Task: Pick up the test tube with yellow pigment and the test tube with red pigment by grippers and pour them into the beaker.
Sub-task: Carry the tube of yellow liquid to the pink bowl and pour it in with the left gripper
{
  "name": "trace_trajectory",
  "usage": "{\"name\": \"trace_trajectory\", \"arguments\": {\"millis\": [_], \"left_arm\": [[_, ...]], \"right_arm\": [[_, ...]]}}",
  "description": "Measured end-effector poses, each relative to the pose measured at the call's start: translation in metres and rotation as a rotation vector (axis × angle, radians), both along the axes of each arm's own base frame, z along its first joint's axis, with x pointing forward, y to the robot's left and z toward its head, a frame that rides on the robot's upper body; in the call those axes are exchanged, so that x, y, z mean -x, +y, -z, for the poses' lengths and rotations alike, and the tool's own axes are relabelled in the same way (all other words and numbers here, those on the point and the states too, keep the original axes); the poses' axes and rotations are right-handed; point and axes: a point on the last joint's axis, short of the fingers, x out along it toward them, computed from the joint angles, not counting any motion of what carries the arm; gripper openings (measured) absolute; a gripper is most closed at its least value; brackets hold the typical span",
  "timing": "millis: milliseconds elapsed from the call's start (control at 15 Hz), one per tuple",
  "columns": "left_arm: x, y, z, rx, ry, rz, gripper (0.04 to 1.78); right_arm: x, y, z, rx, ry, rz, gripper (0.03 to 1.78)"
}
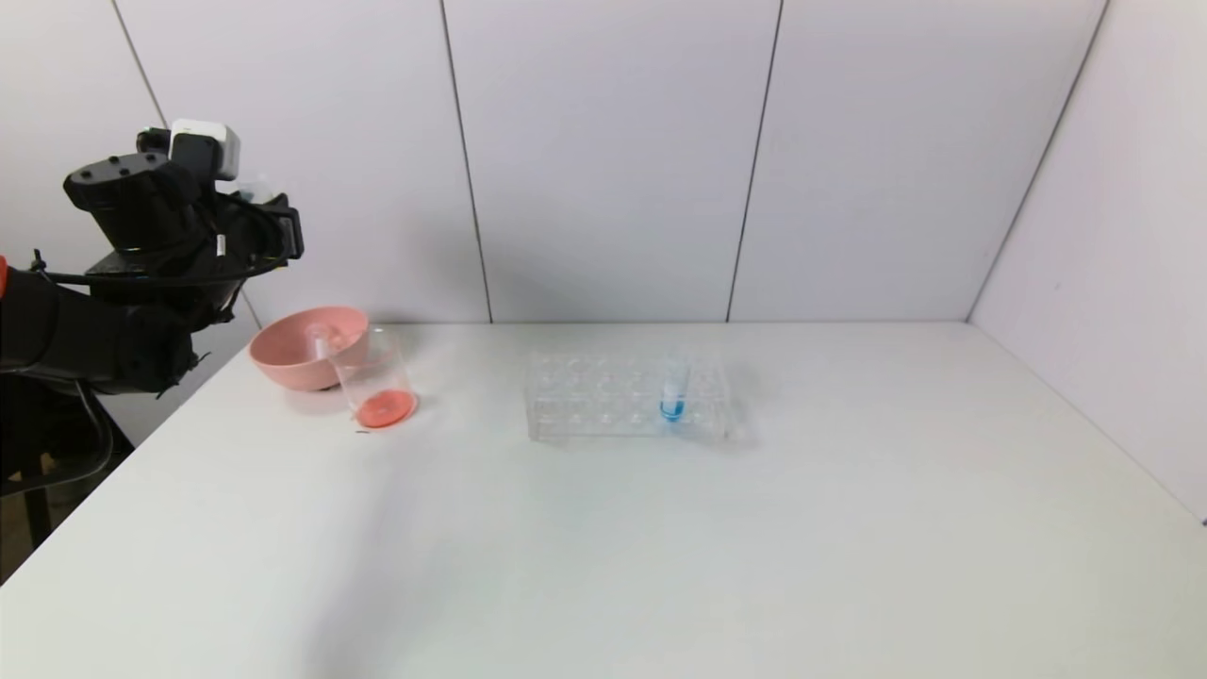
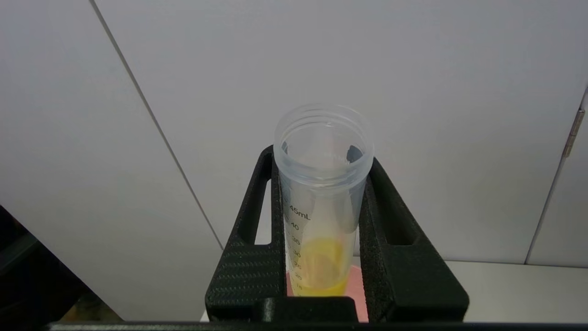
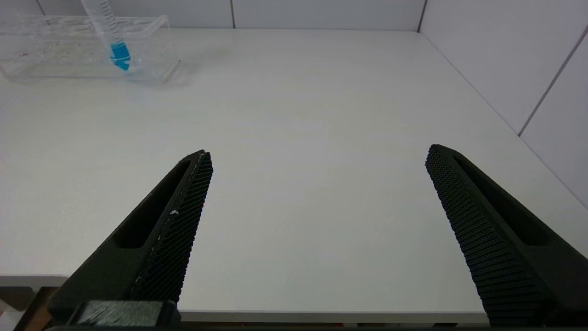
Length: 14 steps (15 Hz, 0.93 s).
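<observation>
A: Start with the largest item. What does each view add?

B: The table (image 1: 660,547) fills the head view; its left edge runs near the pink bowl (image 1: 300,351), its far edge meets the wall. The front half is open surface. The right wrist view alone shows the right gripper (image 3: 317,156): fingers spread wide, holding nothing, low over the table's near edge.

A: And the clear rack (image 1: 627,396)?

B: It sits at 12 o'clock from table centre, long axis left to right. One blue-tipped tube (image 1: 673,391) stands in it, near upright, tip down.

A: The beaker (image 1: 375,382)?

B: At 10 o'clock, touching or just beside the bowl, with red-orange liquid on its floor. A clear tube (image 1: 321,341) stands in the bowl; its tip cannot be seen.

A: The left gripper (image 1: 247,196)?

B: In the head view it is raised above the table's left edge, at 11 o'clock from the bowl. Only the left wrist view shows the grip: both fingers (image 2: 248,257) clamped on the test tube with yellow pigment (image 2: 321,207). The tube's long axis runs upright, across the fingers, open mouth up, yellow liquid at the bottom end.
</observation>
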Motion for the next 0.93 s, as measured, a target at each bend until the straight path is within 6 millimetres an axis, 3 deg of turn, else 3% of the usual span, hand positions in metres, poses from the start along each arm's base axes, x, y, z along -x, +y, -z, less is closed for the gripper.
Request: {"name": "trace_trajectory", "arguments": {"millis": [933], "left_arm": [[0.01, 0.02, 0.004, 0.071, 0.125, 0.031, 0.46]], "right_arm": [[0.0, 0.0, 0.0, 0.0, 0.0, 0.0, 1.7]]}}
